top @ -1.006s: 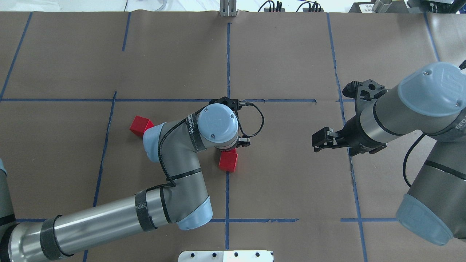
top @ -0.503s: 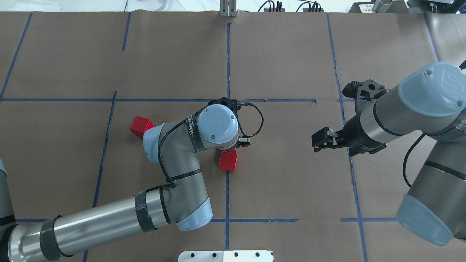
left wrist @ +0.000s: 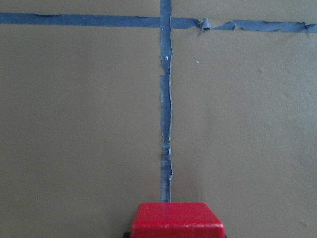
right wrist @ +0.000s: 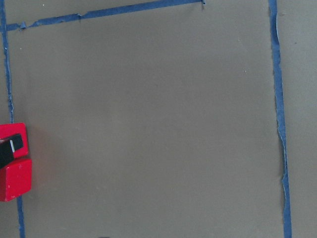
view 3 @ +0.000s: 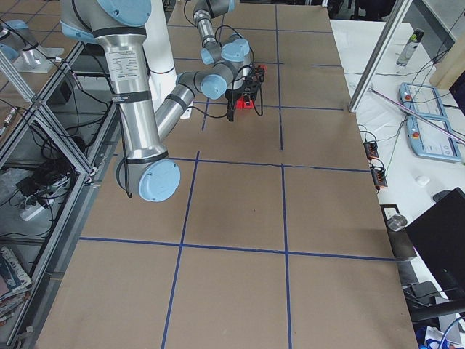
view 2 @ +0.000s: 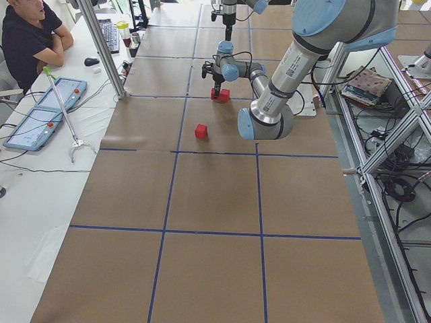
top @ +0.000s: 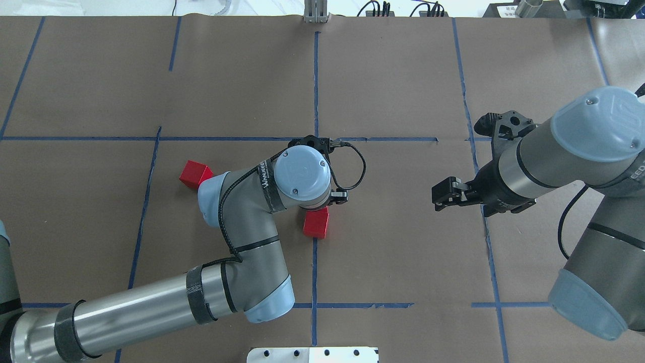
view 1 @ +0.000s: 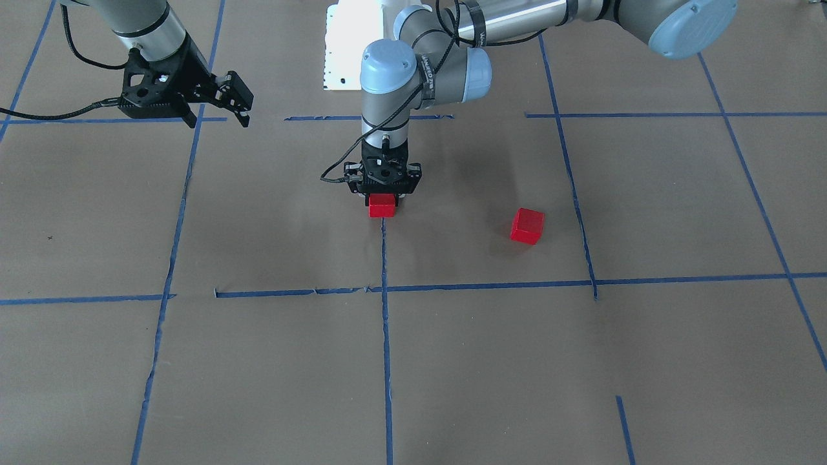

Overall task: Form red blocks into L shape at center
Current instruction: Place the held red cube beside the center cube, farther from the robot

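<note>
My left gripper (view 1: 382, 200) points straight down at the center square (top: 388, 227) and is shut on a red block (view 1: 382, 208) on the vertical blue tape line (top: 314, 267), at or just above the paper. This block also shows in the left wrist view (left wrist: 176, 218) and in the right wrist view (right wrist: 15, 130), with a black finger across it. A second red block (top: 316, 224) touches it on the robot's side (right wrist: 16, 179). The third red block (top: 194, 174) lies apart near the square's left edge (view 1: 527, 225). My right gripper (top: 444, 194) is open and empty at the square's right edge.
A white metal plate (top: 312, 354) lies at the table edge on the robot's side. Blue tape lines split the brown paper into squares. A seated operator (view 2: 27, 33) and control tablets (view 2: 40, 114) are at a side table beyond the far edge.
Almost nothing: the left wrist has shifted very slightly over the two center blocks. The blocks and the right arm have not moved.
</note>
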Controlling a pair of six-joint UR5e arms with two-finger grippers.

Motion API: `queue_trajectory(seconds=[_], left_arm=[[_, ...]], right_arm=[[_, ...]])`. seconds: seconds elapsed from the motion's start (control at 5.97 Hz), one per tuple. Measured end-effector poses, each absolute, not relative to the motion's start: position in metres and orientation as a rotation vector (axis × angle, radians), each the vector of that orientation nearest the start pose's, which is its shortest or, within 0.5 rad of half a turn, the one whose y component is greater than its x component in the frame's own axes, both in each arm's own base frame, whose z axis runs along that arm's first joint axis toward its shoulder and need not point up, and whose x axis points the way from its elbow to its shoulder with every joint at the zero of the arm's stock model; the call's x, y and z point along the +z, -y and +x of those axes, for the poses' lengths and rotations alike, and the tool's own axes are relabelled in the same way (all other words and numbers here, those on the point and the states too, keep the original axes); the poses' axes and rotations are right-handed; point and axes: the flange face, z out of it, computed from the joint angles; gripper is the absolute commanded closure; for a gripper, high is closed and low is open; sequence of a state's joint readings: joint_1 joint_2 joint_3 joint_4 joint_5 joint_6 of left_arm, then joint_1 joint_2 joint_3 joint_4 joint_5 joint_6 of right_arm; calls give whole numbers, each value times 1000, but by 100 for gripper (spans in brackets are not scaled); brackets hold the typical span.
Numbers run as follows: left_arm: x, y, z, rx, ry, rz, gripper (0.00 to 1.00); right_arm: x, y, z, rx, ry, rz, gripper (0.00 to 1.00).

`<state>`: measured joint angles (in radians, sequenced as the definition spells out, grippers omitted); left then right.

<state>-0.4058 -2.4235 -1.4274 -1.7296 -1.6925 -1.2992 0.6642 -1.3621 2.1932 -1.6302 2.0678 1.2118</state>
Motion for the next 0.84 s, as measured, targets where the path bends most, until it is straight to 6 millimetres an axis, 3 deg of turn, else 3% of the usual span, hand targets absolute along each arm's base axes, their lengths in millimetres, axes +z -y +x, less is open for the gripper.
queue_trajectory(seconds=[0.17,0.34,0.5,0.67,0.84], left_arm=[[175,405,651,-68,-852,184,95],[174,403,653,-66,-852,186,82],[175,401,653,-64,-852,186,19],[180,399,654,-63,-845,182,0],[181,398,649,-64,-851,187,0]], right_arm=[[282,367,-329,93,889,-42,0],[282,367,-329,93,888,-42,0],[282,367,-329,94,888,-42,0],[282,367,-329,94,888,-42,0],[282,367,-329,93,888,-42,0]])
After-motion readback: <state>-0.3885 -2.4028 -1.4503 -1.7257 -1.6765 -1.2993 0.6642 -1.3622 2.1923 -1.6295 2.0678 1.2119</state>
